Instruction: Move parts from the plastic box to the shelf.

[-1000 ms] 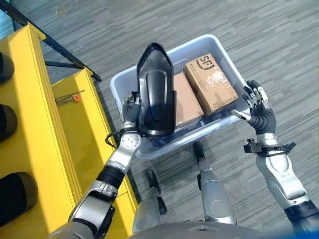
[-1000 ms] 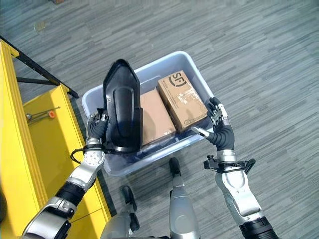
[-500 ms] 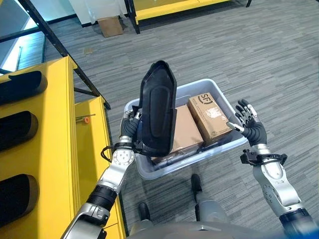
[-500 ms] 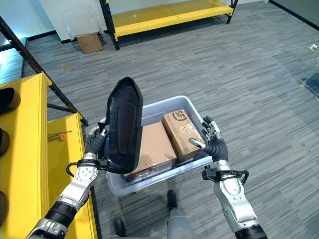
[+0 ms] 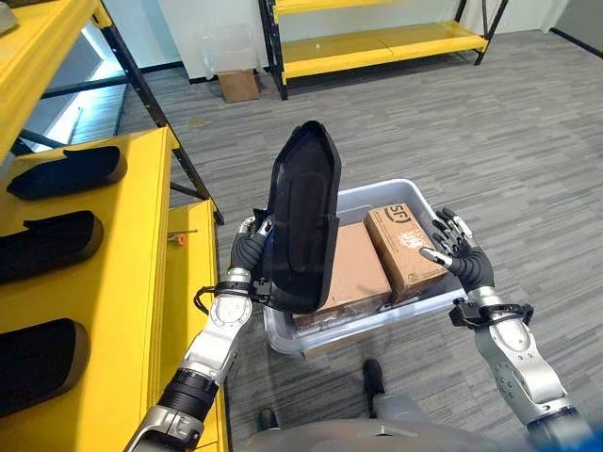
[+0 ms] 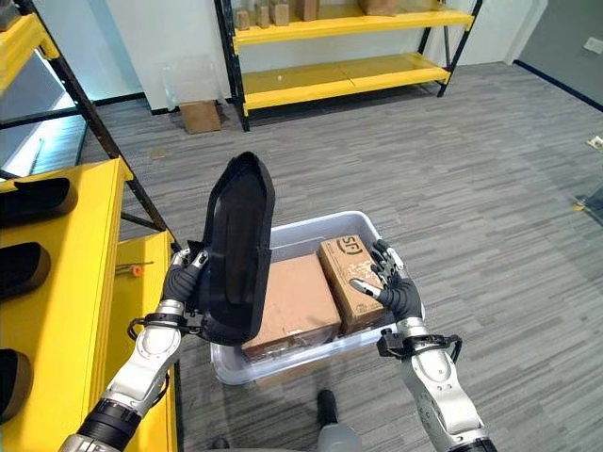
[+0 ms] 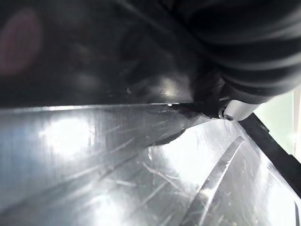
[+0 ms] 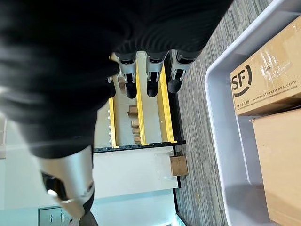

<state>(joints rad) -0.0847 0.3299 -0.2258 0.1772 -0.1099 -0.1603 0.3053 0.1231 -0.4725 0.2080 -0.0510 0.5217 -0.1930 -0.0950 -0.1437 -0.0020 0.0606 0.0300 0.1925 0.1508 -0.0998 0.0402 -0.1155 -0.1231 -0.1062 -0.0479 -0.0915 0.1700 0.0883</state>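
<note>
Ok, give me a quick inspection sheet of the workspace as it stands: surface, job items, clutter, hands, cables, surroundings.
Surface: grey striped floor; plastic box sits on it.
Job's things: black part held upright above the box's left end; two cardboard boxes lie side by side inside the box; yellow shelf to the robot's left already carries three black parts.
Clutter: small orange-tipped item on the shelf's lower level.
Hands: left hand is curled on the black part; right hand, fingers spread, hangs over the box's right end, holding nothing.
Cables: thin black one loops out beside the left wrist.
Surroundings: another yellow rack at the far wall, small cardboard box on the floor beside it.
</note>
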